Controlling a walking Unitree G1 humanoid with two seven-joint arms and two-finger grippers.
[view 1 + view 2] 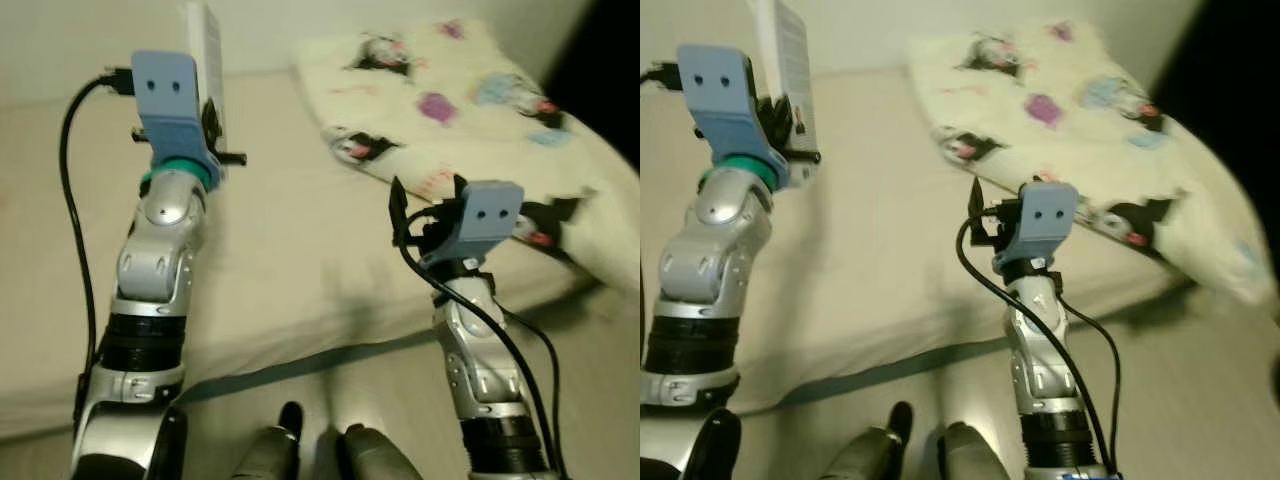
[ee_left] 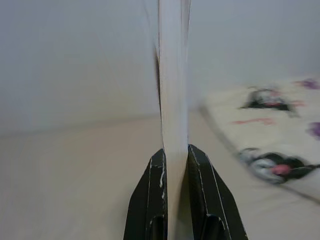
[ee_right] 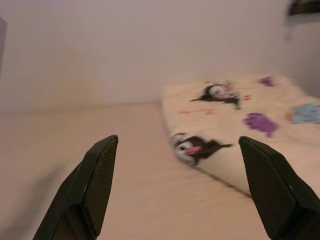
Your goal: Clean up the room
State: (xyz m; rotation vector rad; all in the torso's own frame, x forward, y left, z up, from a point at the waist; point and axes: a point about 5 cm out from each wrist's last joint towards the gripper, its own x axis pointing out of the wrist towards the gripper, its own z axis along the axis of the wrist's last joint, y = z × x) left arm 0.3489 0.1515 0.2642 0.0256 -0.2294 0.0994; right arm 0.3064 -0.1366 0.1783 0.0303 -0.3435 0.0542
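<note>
The big bed (image 1: 300, 250) has a soft cartoon blanket (image 1: 470, 110) heaped at its far right corner. The left gripper (image 2: 175, 165) pinches a thin white book (image 1: 790, 60) up over the bed's left side, upright, long side pointing up. It looks light and stiff, best held by its bottom edge. The right gripper (image 3: 185, 185) waits wide open, holding nothing.
</note>
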